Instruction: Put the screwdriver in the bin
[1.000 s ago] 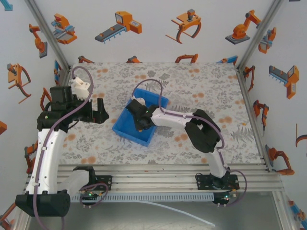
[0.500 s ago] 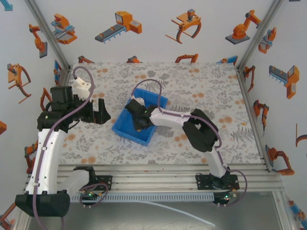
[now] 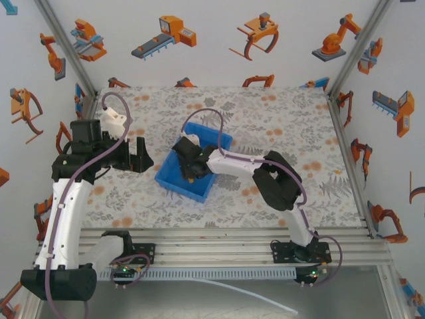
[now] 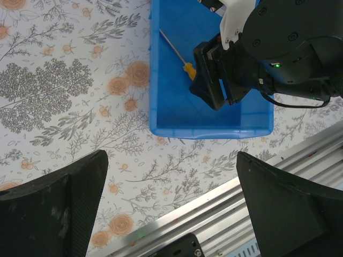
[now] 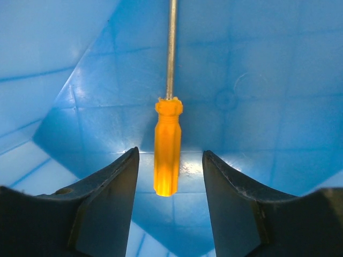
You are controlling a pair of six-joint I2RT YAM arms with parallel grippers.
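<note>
Against the top views from a second and half a second ago, the right end effector (image 3: 188,170) is being carried slightly left, further along the inside of the bin (image 3: 180,185). Nothing else on the tabletop (image 3: 285,119) is being moved.

In the right wrist view the right end effector (image 5: 170,154) is being held partly open. A gap is being left on each side of the orange handle of the screwdriver (image 5: 168,147), so nothing is being gripped. The screwdriver is lying flat on the bin's (image 5: 268,80) blue floor, shaft pointing away from the fingers.

This is being confirmed in the left wrist view. The screwdriver (image 4: 179,56) is lying inside the bin (image 4: 211,130), with its handle end just at the right end effector (image 4: 210,85).

The left end effector (image 3: 137,156) is being held beside the bin, apart from it. The left end effector (image 4: 171,160) is spread wide and holding nothing.

Judgement: the placement is being read as done. Only the withdrawal of the right arm is left, and the screwdriver should not be knocked on the way out.
</note>
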